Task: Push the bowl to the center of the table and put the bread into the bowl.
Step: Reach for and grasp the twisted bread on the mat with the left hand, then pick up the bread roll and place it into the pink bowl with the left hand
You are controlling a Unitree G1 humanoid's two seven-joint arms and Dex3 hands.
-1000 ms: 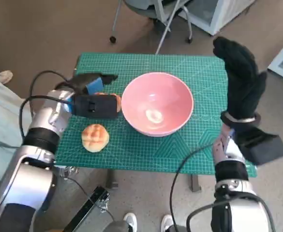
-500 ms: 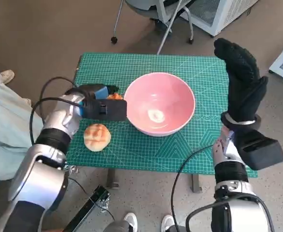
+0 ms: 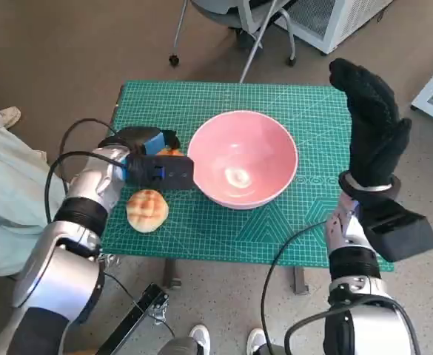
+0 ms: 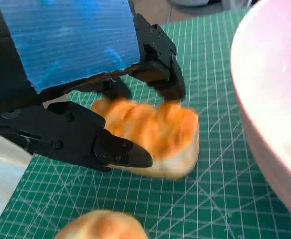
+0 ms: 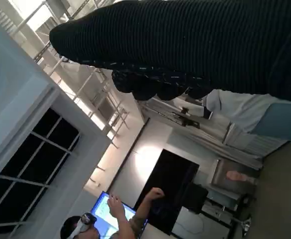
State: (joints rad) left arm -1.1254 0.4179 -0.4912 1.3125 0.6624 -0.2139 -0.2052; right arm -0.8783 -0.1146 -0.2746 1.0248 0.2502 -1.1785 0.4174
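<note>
The pink bowl [image 3: 242, 159] stands near the middle of the green mat [image 3: 223, 233]; its rim [image 4: 274, 99] fills one side of the left wrist view. Just left of it, my left hand [image 3: 153, 159] is down over an orange-topped piece of bread [image 3: 172, 151]. In the left wrist view its thumb [image 4: 85, 142] lies along one side of the bread [image 4: 155, 132] and the other fingers [image 4: 162, 79] touch the opposite side, with the bread still resting on the mat. My right hand [image 3: 371, 126] is raised over the table's right edge, holding nothing, fingers straight.
A second round bun [image 3: 147, 210] lies on the mat nearer the front left, also showing in the left wrist view as the bun [image 4: 103, 226]. A chair base [image 3: 238, 29] stands beyond the table. A person [image 5: 110, 219] sits at a screen in the right wrist view.
My left hand has shifted right toward the bowl and now covers the bread. The bowl, the bun and my right hand have stayed where they were.
</note>
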